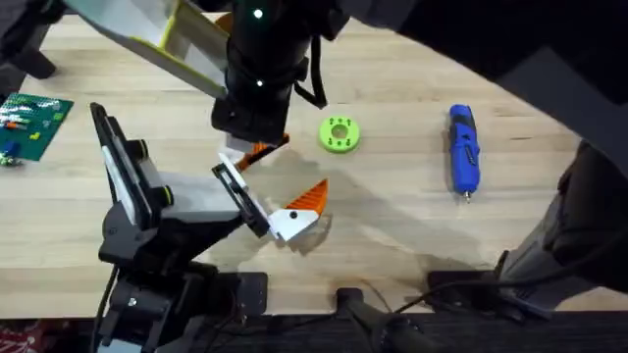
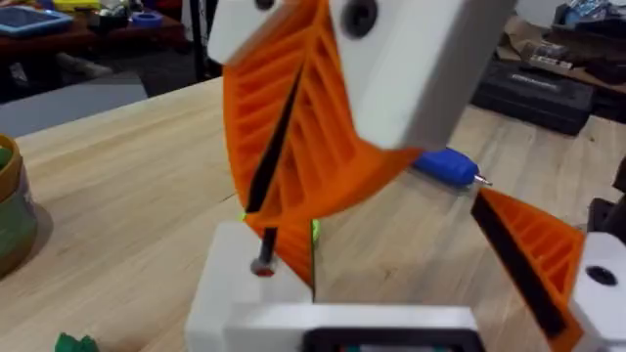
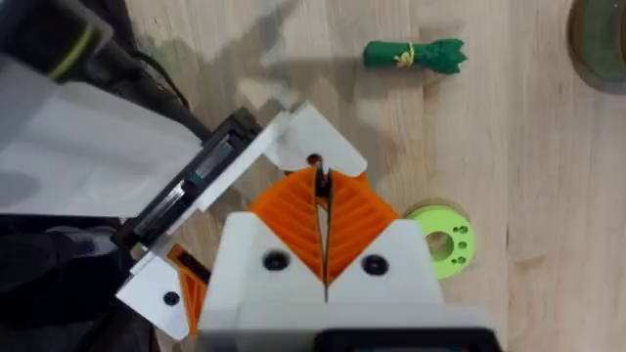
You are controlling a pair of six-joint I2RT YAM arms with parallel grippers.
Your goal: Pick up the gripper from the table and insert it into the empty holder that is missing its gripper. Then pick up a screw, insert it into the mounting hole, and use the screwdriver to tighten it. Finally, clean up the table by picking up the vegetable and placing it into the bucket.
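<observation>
The right gripper (image 3: 323, 200) pinches a screw (image 3: 317, 174) at the mounting hole (image 2: 264, 266) of the holder (image 2: 245, 293). The screwdriver (image 1: 463, 149) lies apart, unheld, beyond the green disc (image 1: 340, 134). The left gripper (image 1: 257, 204) stands spread.

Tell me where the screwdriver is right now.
In the overhead view the screwdriver lies flat on the table's right side, untouched, to the right of the green disc, tip pointing toward the arms' bases.
</observation>
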